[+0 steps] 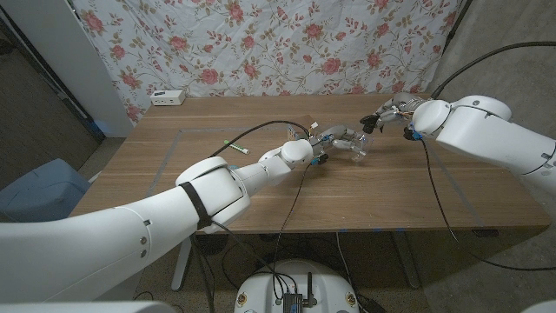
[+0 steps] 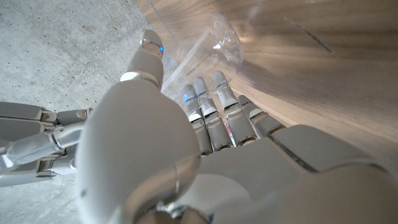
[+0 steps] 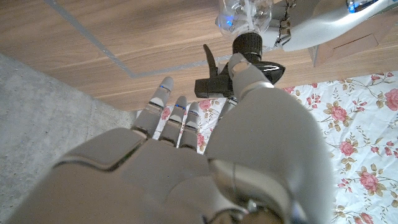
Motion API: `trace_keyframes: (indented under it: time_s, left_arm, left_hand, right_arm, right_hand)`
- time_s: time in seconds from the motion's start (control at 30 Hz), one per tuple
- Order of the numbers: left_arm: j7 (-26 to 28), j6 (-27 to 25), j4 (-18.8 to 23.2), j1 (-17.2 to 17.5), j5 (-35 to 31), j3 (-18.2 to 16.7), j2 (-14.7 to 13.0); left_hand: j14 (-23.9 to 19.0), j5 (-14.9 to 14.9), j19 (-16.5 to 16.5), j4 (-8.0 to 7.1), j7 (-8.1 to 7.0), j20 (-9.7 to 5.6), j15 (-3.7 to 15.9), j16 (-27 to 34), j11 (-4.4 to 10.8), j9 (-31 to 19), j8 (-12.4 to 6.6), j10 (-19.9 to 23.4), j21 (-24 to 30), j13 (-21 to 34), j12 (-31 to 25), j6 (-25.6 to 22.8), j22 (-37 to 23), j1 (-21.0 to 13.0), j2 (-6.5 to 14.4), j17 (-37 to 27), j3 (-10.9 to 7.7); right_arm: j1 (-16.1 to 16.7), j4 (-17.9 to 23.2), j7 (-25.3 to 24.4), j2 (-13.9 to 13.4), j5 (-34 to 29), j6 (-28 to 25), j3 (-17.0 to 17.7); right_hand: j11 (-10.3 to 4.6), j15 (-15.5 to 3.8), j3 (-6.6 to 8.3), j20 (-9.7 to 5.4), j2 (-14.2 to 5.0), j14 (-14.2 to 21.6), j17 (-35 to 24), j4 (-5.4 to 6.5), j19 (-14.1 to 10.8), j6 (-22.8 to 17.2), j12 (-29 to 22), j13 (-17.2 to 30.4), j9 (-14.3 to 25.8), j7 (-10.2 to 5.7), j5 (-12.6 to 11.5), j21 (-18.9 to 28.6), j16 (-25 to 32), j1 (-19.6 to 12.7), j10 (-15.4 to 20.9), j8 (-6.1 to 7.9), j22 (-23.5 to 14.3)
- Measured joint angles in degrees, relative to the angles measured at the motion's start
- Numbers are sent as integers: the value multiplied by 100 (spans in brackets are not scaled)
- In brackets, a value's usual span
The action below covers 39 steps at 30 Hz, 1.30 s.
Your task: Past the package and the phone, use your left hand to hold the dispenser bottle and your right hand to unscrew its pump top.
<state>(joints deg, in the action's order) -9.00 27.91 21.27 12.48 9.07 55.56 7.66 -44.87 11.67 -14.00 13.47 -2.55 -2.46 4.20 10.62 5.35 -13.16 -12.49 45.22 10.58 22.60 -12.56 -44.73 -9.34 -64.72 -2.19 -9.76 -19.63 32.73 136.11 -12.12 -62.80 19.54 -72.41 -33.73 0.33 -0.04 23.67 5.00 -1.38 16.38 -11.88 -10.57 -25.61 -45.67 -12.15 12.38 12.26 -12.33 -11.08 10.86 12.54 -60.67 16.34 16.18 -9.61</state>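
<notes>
Over the table [image 1: 261, 196], the left robot hand [image 1: 323, 143] grips the clear bottle [image 1: 354, 143] upright, while the right robot hand [image 1: 388, 116] pinches its black pump [image 3: 249, 53].

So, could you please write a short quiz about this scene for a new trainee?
1. True or false: the clear dispenser bottle stands upright on the wooden table.
2. Which hand grips the bottle? A) left hand B) right hand C) neither
3. Fill in: the right hand's fingers are at the bottle's black ____.

Key: 1 true, it is held upright. 2 A. 3 pump top.
</notes>
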Motion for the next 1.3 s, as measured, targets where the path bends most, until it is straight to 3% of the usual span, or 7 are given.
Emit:
trace_keyframes:
  time_s: [0.33,0.57,0.83,1.03,1.3]
  left_arm:
    - [0,-8,-4,-1,9,5,1]
    - [0,-18,-7,-1,13,8,1]
    - [7,-22,-8,-3,13,14,1]
    - [9,-22,-8,-3,13,16,-2]
    - [11,10,-8,-3,7,17,-17]
  left_hand:
    - [1,-1,0,-1,0,0,1,0,1,0,5,-1,0,2,-5,0,0,0,0,1,1]
    - [-18,-2,0,-1,0,0,-18,0,-14,0,-4,14,0,2,-18,0,0,0,0,5,1]
    - [-19,-5,0,-1,1,0,-19,-2,-21,0,-4,21,0,2,-18,-1,0,0,0,3,1]
    - [-19,-6,0,-1,1,0,-19,-3,-20,0,-3,20,0,2,-16,-1,0,0,0,1,1]
    - [-19,-7,0,-2,1,0,-18,-21,-20,0,1,20,0,2,2,-1,0,0,0,0,2]
  right_arm:
    - [120,-58,12,27,37,147,125]
    - [205,-71,18,30,70,241,226]
    - [314,-45,11,19,104,318,343]
    - [403,3,-23,2,118,371,430]
    - [548,119,-176,-4,129,441,580]
  right_hand:
    - [-169,-71,119,-40,-128,-34,-23,-7,40,-61,0,-14,-2,-18,0,0,0,-356,-6,0,0]
    - [-221,-80,156,-101,-98,-43,-15,-18,39,-69,30,-14,-29,-29,29,0,0,-578,-59,0,0]
    - [-271,-121,161,-124,-73,-84,-26,22,62,348,39,-2,-29,-23,71,0,0,-708,-110,-216,0]
    - [-225,-95,-15,-120,47,-110,-53,197,103,615,39,3,-42,-33,93,0,44,-500,-152,-348,0]
    - [-143,-34,-209,-88,152,-125,-80,392,131,746,39,2,-39,-11,93,0,44,10,-110,-391,0]
